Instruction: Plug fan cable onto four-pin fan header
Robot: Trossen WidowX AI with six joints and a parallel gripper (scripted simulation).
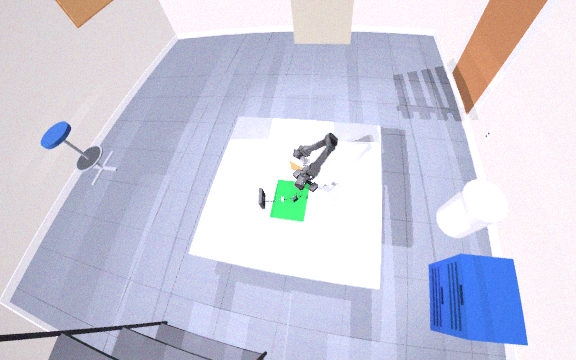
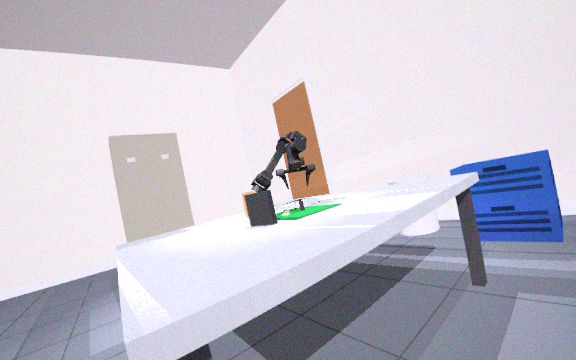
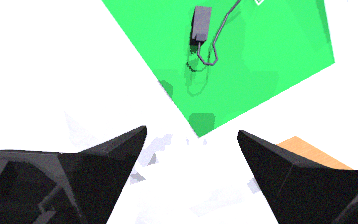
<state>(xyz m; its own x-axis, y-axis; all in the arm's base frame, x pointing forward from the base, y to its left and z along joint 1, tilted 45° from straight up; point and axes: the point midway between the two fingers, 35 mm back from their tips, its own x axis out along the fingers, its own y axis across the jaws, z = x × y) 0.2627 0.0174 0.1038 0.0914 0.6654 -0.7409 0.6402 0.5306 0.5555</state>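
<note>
Seen from above, a blue-topped stool [image 1: 56,135] stands on the floor at far left, well apart from the left edge of the white counter [image 1: 343,240] [image 2: 218,270] [image 3: 30,75]. On the counter, nearer its left edge than its right, the dark fan [image 1: 262,198] [image 2: 261,209] stands upright just beside the green board [image 1: 288,212] [image 2: 310,212] [image 3: 275,50]. A thin cable [image 1: 272,201] [image 3: 222,32] runs from it over the board, past the small white header [image 1: 282,199] [image 2: 286,212] [image 3: 259,1], to the dark plug [image 1: 295,198] [image 2: 302,205] [image 3: 201,22]. The plug stands on the board, right of the header and apart from it, so it is not plugged in. An orange piece [image 1: 295,165] [image 2: 245,204] [image 3: 310,150] lies between the board and the counter's top edge. The arm [image 1: 323,158] [image 2: 273,164] bends toward the top right corner, and its pincer [image 1: 305,181] [image 2: 298,186] [image 3: 191,131] hangs above the counter by the board's upper right corner, fingers wide apart, with nothing between them. Beyond the counter's right edge stand a white bin [image 1: 470,210] [image 2: 420,224] and a blue cabinet [image 1: 488,300] [image 2: 513,197], the cabinet past the bottom right corner.
</note>
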